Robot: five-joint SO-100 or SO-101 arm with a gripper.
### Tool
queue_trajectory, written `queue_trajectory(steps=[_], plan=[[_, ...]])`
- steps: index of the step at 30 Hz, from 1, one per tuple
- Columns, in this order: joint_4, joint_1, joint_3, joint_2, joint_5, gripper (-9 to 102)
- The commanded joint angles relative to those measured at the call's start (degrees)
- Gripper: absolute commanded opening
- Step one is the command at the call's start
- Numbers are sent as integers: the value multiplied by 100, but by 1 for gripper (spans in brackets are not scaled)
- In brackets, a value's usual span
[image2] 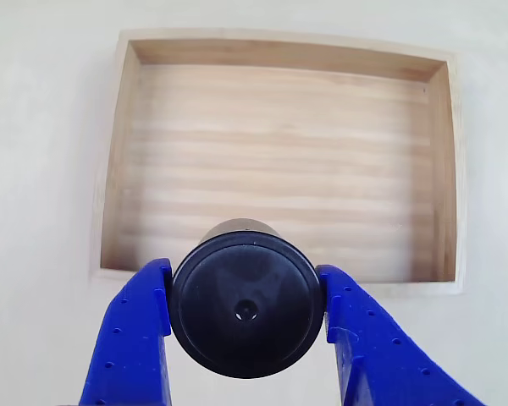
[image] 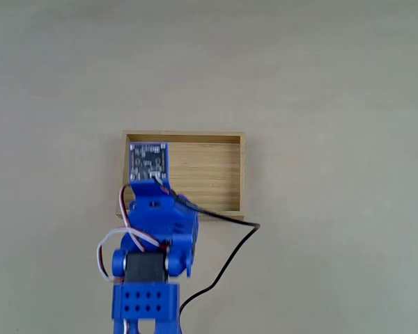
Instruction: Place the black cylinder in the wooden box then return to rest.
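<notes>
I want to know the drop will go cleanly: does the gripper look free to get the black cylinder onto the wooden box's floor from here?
Probably yes. The gripper holds the black cylinder at the wooden box's near wall, and the floor ahead looks bare.

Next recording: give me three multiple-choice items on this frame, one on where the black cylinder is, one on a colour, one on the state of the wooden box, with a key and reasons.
1. Where is the black cylinder?
A. Lying on the floor of the box
B. Between the gripper's fingers, above the box's near edge
C. Standing on the table, far from the arm

2. What colour are the gripper fingers?
A. Blue
B. Orange
C. White

3. What is the state of the wooden box?
A. Covered by a lid
B. Holding several blocks
C. Open, with a bare plank floor in the other view

Key: 1 B, the other view shows a finger pressed against each side of the cylinder, with the box rim just behind it. 2 A, both fingers are bright blue. 3 C, the floor shows only wood grain and no lid.
</notes>
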Motion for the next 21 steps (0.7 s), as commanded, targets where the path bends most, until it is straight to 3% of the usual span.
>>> queue_trajectory(steps=[1,14,21], plan=[[-334,114,-1292,598,-114,18],[-1151,237,-2127,2162,-149,18],[-1187,237,-2294,2681,-229,18]])
